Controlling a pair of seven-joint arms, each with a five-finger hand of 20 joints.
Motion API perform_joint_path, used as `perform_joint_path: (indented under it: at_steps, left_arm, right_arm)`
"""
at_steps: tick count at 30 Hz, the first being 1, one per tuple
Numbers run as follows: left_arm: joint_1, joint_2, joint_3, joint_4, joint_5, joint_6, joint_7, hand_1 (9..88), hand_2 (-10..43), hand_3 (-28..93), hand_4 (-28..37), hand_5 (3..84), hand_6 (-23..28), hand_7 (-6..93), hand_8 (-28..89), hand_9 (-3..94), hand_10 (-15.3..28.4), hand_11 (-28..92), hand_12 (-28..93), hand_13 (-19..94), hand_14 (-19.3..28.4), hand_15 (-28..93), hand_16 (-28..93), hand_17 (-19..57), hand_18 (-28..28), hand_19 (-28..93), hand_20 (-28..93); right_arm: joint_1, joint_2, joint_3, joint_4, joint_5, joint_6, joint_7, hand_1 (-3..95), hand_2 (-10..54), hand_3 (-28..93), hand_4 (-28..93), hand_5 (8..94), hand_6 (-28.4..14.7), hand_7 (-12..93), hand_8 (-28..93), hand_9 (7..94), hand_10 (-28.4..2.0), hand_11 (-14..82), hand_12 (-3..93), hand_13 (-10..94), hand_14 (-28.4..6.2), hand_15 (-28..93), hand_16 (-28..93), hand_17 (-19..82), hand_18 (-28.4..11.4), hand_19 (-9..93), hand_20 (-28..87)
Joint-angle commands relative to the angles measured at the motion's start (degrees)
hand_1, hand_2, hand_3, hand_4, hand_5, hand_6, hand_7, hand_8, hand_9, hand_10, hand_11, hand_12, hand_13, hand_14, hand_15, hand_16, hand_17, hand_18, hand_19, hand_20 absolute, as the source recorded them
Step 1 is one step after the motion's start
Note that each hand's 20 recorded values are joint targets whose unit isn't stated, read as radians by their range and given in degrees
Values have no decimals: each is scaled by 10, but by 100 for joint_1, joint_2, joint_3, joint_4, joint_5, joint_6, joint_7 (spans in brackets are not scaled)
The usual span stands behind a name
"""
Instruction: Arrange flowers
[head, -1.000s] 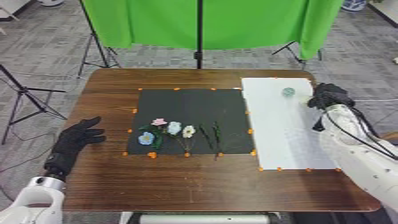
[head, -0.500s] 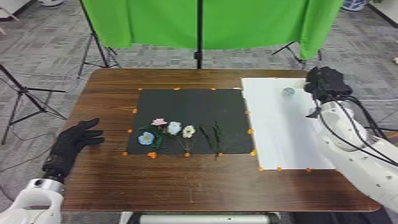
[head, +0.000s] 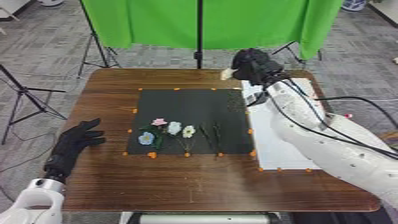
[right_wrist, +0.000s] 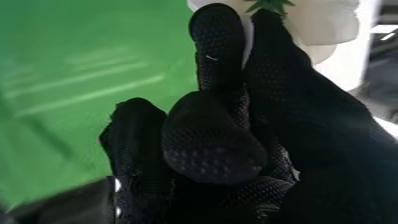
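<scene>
"One pale flower (head: 228, 74) is seen in the head view. Where is it held?"

"By the table's (head: 133, 187) far edge, in the right hand (head: 252, 64), which is closed on it. The right arm is extended diagonally over the white board (head: 269, 147), its hand angled inward."

"And the left hand (head: 75, 142)?"

"Kept open at the table's left side, fingers spread. On the black mat (head: 182, 104) a pink flower (head: 159, 121), two bluish flowers (head: 147, 138), a white flower (head: 174, 128) and dark green sprigs (head: 218, 136) are laid out."

"What is shown in the right wrist view?"

"Soft-looking petals and a green leafy piece (right_wrist: 270, 5) are seen at the gloved fingertips, where the bloom seems pinched. Whether the stem is caught cannot be told."

"How should it be handled?"

"Gently: little weight is expected, but petals could be crushed. It is best gripped by the probably stiffer stem, just below the bloom."
</scene>
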Motion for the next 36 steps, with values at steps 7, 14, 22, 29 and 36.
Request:
perform_joint_path:
  at_steps: [7,14,22,29,36]
  left_arm:
    - [12,-69,14,48,25,-149,-147,212,185,584,-283,409,45,125,-65,454,150,230,124,400,204,295,-20,41,150,135,157]
    - [-43,-42,24,71,41,-248,-199,209,184,587,-283,405,45,124,-64,452,150,228,124,399,206,294,-19,40,150,136,157]
    - [-75,-27,34,85,53,-298,-231,209,182,587,-283,404,45,122,-64,452,150,227,126,398,204,291,-18,40,150,134,157]
    - [-48,-36,6,75,59,-313,-211,210,181,589,-283,404,45,123,-63,451,148,227,126,397,204,290,-18,40,149,134,157]
    - [-76,-46,16,87,68,-323,-195,211,180,590,-283,404,45,123,-63,450,148,227,126,396,204,290,-17,40,150,133,157]
  right_arm:
    - [-390,-447,-193,-31,-19,-721,-127,553,-95,621,-176,769,29,240,46,873,-85,128,414,895,-8,622,373,626,-138,932,609]
    - [-549,-399,-154,-161,-21,-1099,-84,509,-95,607,-159,758,31,229,35,839,-109,214,323,894,-16,617,375,621,-142,932,603]
    - [-604,-363,-115,-244,-7,-1365,-101,479,-95,600,-156,749,25,212,34,827,-121,251,254,891,-22,612,374,617,-147,932,599]
    - [-591,-278,-9,-208,-176,-1394,-306,461,-95,602,-148,728,24,202,36,806,-122,249,254,888,-21,611,374,611,-147,932,598]
    - [-586,-200,54,-236,-339,-1146,-399,490,-95,598,-162,717,31,212,33,791,-113,230,290,881,-19,616,371,608,-144,932,593]
